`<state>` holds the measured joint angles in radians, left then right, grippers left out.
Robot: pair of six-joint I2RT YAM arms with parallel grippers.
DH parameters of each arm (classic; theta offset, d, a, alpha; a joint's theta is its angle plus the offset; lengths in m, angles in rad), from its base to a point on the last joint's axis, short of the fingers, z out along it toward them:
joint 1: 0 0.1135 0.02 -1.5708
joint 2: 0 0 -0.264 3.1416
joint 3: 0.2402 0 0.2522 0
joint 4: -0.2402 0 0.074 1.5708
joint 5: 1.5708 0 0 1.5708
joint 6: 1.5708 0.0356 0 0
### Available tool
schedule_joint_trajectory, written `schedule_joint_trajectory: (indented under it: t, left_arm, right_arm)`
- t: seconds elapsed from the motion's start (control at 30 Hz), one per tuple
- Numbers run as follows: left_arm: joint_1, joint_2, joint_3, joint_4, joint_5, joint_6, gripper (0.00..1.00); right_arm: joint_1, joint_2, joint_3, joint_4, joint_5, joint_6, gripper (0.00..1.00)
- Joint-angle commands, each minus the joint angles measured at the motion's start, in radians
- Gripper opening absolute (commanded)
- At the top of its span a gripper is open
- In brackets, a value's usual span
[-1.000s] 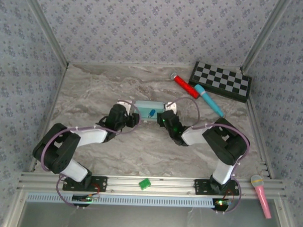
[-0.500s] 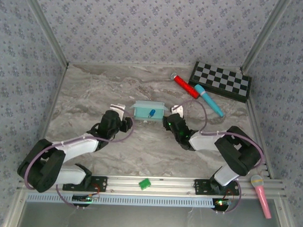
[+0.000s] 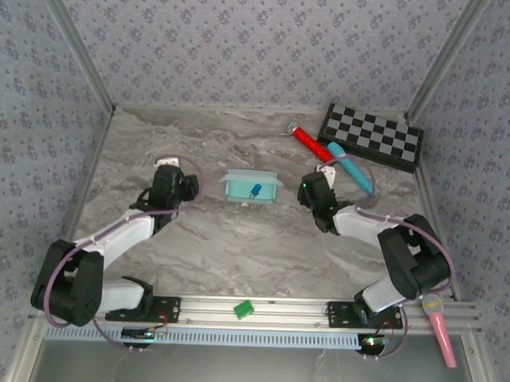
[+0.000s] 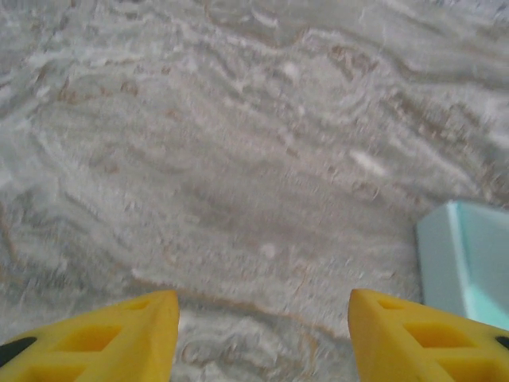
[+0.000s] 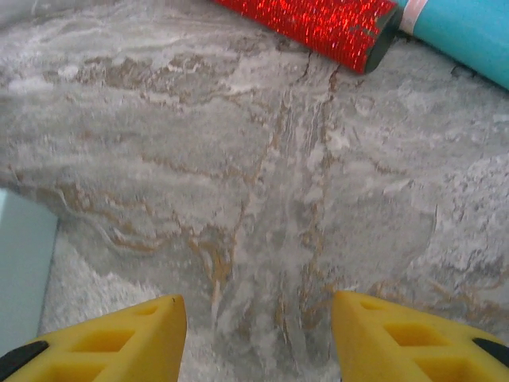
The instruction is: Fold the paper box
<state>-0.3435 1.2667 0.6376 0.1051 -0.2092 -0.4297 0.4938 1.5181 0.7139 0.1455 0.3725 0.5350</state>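
The paper box (image 3: 252, 187) is a small pale sky-blue rectangular box standing on the marble table, with a small blue object lying inside it. My left gripper (image 3: 166, 165) hovers to its left, apart from it, open over bare marble. Its yellow fingers (image 4: 103, 338) frame the table, and a corner of the paper box (image 4: 469, 267) shows at the right edge. My right gripper (image 3: 322, 174) is to the box's right, also open and empty. Past its yellow fingers (image 5: 398, 334), an edge of the box (image 5: 22, 270) shows at far left.
A red glitter cylinder (image 3: 313, 146) and a blue cylindrical marker (image 3: 351, 168) lie just behind my right gripper, also seen as red (image 5: 318, 20) and blue (image 5: 465, 32) at the top of the right wrist view. A checkerboard (image 3: 372, 136) lies at back right. A green clip (image 3: 244, 309) and pink microphone (image 3: 439, 327) rest near the front rail.
Both grippers have drawn away sideways from the paper box, the left going left and the right going right. The box stays in place, free of both.
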Motion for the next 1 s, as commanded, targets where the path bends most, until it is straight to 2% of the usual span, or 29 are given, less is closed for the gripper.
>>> schedule_joint_trajectory:
  t: [0.0,0.13,0.43,0.7,0.97]
  left_arm:
    - [0.021,0.035,0.104,-0.076,0.127,-0.002,0.60]
    - [0.023,0.113,0.247,-0.160,0.276,0.038,0.60]
    - [0.001,0.238,0.423,-0.254,0.456,0.075,0.56]
    - [-0.044,0.331,0.491,-0.322,0.484,0.106,0.53]
    - [-0.048,0.393,0.500,-0.326,0.523,0.110,0.52]
  right_arm:
    - [-0.038,-0.004,0.095,-0.121,-0.113,-0.007,0.53]
    - [-0.072,0.026,0.204,-0.195,-0.220,-0.059,0.53]
    - [-0.082,0.144,0.433,-0.312,-0.485,-0.139,0.52]
    - [-0.054,0.229,0.509,-0.337,-0.580,-0.149,0.51]
    - [-0.032,0.262,0.524,-0.356,-0.585,-0.165,0.50]
